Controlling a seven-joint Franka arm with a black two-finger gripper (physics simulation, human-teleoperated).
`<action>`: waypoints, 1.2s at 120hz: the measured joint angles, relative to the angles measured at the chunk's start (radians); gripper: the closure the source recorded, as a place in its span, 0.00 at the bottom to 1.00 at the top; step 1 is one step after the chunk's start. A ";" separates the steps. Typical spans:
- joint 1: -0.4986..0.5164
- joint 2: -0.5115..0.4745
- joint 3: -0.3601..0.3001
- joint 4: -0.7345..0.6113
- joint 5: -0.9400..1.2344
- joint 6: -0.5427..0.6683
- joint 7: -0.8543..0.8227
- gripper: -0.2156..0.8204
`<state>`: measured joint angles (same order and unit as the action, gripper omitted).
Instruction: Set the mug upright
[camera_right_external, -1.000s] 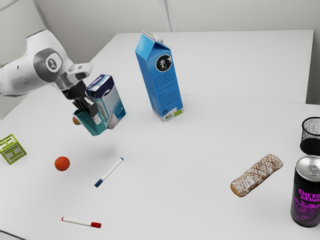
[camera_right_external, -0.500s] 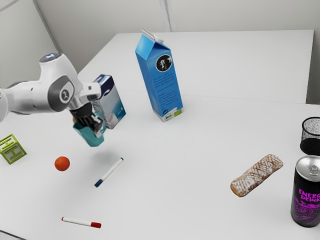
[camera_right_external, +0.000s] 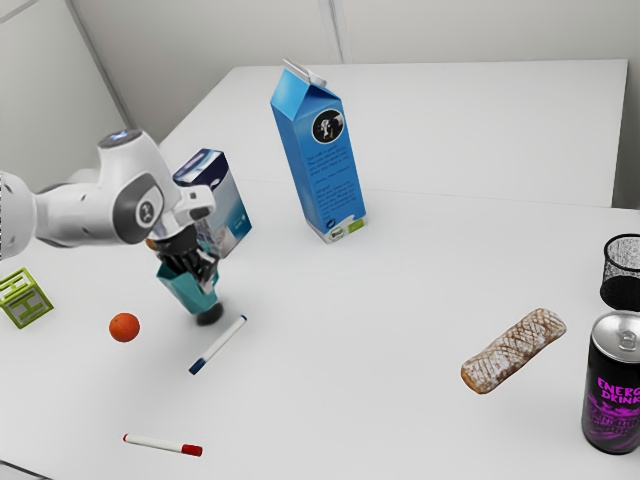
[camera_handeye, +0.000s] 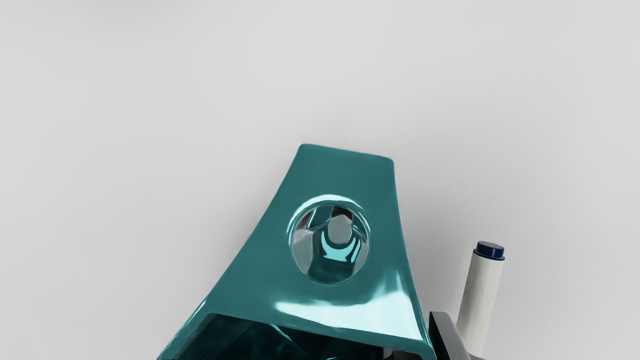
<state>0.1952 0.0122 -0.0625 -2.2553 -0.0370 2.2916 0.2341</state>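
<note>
Pinching the mug (camera_right_external: 188, 290) by its wall near the mouth, our gripper (camera_right_external: 204, 277) holds it tilted, base lowest, close over the worktop (camera_right_external: 350, 380). We judge it light, stiff and slippery, perhaps brittle; that wall offers us a firm hold.

To the exterior view's left of one milk carton (camera_right_external: 330, 170) are one box (camera_right_external: 234, 210), mug (camera_right_external: 186, 289) and cube (camera_right_external: 26, 298), two markers (camera_right_external: 218, 344), two orange balls (camera_right_external: 124, 327); to the exterior view's right, one pastry (camera_right_external: 513, 350), can (camera_right_external: 613, 405), mesh cup (camera_right_external: 622, 262).
</note>
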 joint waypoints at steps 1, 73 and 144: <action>0.000 0.002 0.000 0.000 0.000 0.000 -0.001 0.96; -0.026 0.059 -0.003 0.000 -0.009 0.027 -0.063 0.76; -0.049 -0.038 -0.014 0.267 -0.052 -0.243 -0.074 0.31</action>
<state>0.1461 -0.0253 -0.0762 -1.9886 -0.0894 2.0482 0.1602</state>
